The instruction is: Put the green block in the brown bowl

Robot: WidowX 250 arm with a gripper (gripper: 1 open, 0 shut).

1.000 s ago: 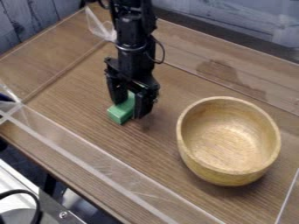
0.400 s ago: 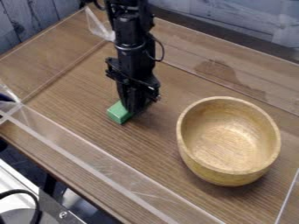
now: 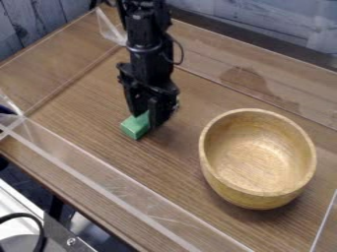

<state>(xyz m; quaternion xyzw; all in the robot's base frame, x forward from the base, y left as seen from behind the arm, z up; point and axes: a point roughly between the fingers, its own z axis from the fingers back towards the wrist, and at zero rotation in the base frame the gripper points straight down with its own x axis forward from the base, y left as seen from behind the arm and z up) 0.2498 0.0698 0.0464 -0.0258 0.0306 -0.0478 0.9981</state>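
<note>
The green block [image 3: 134,127] lies on the wooden table, left of the brown bowl [image 3: 258,157]. My gripper [image 3: 149,115] points straight down right over the block's far end. Its dark fingers [image 3: 168,106] are spread apart and reach down to the block. Only the near end of the block shows in front of the fingers; the rest is hidden behind them. The block rests on the table and is not lifted. The bowl stands upright and empty, about a hand's width to the right of the gripper.
A clear plastic wall [image 3: 79,182] runs along the table's near edge and the left side. The wooden table [image 3: 79,98] stretches left of and behind the arm. Dark cables [image 3: 20,231] hang below the near left corner.
The jaws narrowed over the block half a second ago and have since spread apart again. The hand stayed in place, and the block has not moved.
</note>
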